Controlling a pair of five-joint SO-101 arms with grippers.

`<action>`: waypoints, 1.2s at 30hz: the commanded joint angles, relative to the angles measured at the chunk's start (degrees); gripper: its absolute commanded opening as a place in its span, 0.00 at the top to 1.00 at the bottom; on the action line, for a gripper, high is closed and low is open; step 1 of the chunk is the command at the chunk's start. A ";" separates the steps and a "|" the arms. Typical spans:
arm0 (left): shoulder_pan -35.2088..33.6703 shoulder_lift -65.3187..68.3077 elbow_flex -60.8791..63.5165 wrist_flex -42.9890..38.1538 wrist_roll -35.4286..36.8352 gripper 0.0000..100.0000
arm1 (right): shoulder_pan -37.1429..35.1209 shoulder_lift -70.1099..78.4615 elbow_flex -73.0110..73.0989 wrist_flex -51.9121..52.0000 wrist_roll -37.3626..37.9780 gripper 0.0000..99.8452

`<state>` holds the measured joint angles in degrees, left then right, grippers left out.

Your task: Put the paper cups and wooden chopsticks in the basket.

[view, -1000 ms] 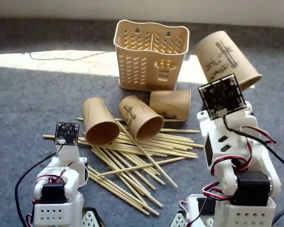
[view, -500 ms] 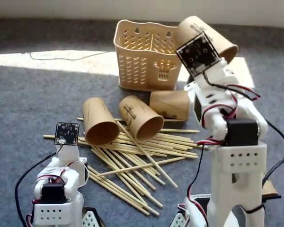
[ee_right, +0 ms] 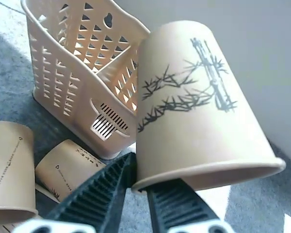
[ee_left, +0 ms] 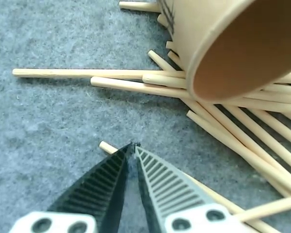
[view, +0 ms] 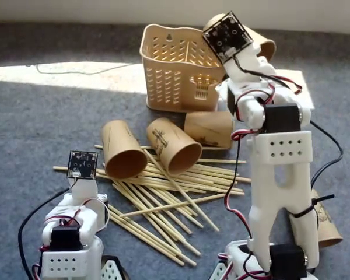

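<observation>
Right hand (ee_right: 140, 174): closed on the rim of a paper cup (ee_right: 194, 111), one finger inside the mouth, one outside. The cup is tilted, mouth toward the hand and base pointing away. In the high view it hangs raised at the basket's (view: 163, 76) right-hand rim, above the counter (view: 35, 128).

Left hand (ee_left: 135, 150): tips together, holding nothing, low over the counter with the end of one chopstick just beside the tips.

Not yet packed: three loose cups (view: 121, 149) on their sides in front of the basket, a stray cup (view: 324, 219) by the right arm's base, and the chopsticks (view: 175, 192) fanned out under and around the loose cups.

Step in hand (judged): placing the held cup in the basket.

Notes for doing it well:
- A divider splits the basket. Centre the cup over one compartment, not across the partition.
- The base leads already, so lower it base-first and straighten the tilt on the way down.
- Open the fingers only once the base is below the rim. A pinch on the rim gives little control, and an early release would likely tip the cup out.
- The basket looks light, so avoid knocking its wall.
- Whether the compartment is wide enough for the cup's mouth cannot be told.
</observation>
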<state>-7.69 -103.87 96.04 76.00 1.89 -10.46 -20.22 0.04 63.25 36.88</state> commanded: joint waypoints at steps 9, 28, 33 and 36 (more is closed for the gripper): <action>1.01 -0.66 1.01 0.09 0.26 0.99 | -1.19 -0.57 -2.95 -1.89 0.35 0.82; 1.01 -0.66 1.01 0.09 0.26 0.99 | -4.62 -0.13 -7.96 -5.49 -8.79 0.82; 1.01 -0.66 1.01 0.09 0.26 0.99 | -5.14 -0.04 -8.13 -9.27 -15.65 0.82; 1.01 -0.66 1.01 0.09 0.26 0.99 | -5.14 -0.04 -7.96 -13.32 -18.55 0.82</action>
<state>-7.69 -103.87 96.04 76.00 1.89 -14.86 -19.87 -5.85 54.64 21.05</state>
